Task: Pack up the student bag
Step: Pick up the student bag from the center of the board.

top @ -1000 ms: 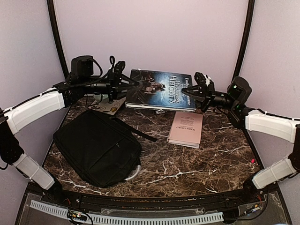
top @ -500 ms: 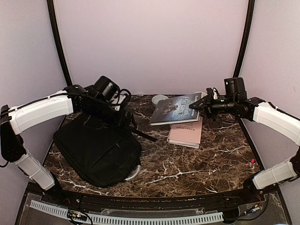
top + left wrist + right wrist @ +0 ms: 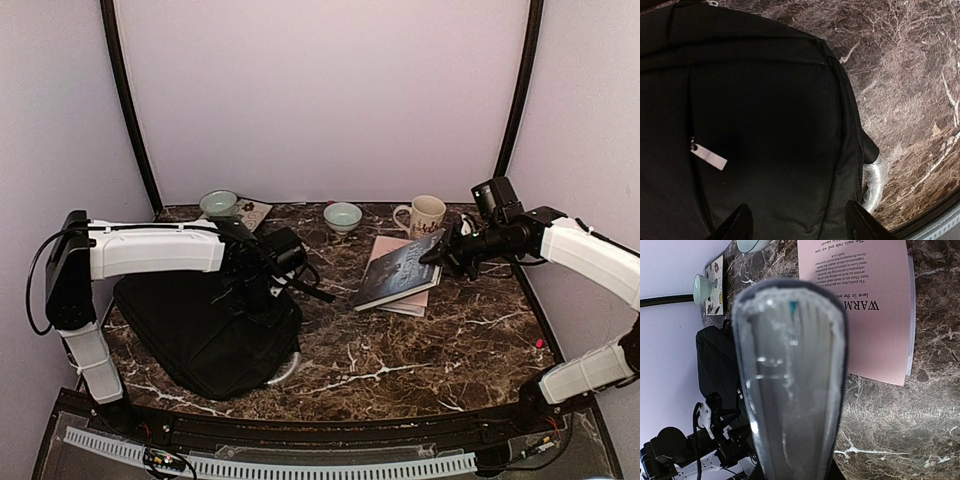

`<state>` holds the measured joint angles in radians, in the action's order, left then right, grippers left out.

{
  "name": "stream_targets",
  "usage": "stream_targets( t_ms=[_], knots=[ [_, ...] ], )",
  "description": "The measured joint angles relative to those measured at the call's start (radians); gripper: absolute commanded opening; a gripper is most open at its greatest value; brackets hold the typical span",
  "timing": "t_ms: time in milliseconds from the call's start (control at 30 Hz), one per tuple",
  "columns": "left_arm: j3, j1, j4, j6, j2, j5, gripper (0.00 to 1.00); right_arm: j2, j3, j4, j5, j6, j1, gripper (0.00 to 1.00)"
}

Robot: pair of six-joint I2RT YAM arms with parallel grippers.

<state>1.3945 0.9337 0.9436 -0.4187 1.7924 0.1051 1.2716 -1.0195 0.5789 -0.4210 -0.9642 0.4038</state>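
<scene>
Left pincer [image 3: 797, 225] wide over student bag [image 3: 765, 115] — right pincer [image 3: 443, 256] tight on dark book [image 3: 395, 275]

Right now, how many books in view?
2. The dark blue book is held in the right gripper, overlapping the pink book, which lies on the table right of the student bag. Anything inside the bag is hidden.

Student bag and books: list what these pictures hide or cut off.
Top external: the left gripper covers the student bag's far right corner; zippers too dark to trace.
Left wrist: the frame edges cut the bag off.
Right wrist: the dark book, close and blurred, hides the jaws of the right gripper and part of the pink book.
</scene>
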Motion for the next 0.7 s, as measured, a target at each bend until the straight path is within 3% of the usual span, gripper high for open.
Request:
stream_targets(
  t_ms=[200,567,700],
  knots=[
    [0.027,0.019,-0.002,0.027,0.073,-0.019,0.68,0.0,0.0,0.016,0.005,0.009,0.0,0.0],
    [0.042,0.032,-0.008,0.043,0.138,-0.018,0.67,-0.003,0.0,0.021,0.012,0.011,0.0,0.0],
    [0.042,0.032,-0.012,0.048,0.152,-0.014,0.6,-0.003,0.0,0.021,0.013,0.013,0.0,0.0]
  ],
)
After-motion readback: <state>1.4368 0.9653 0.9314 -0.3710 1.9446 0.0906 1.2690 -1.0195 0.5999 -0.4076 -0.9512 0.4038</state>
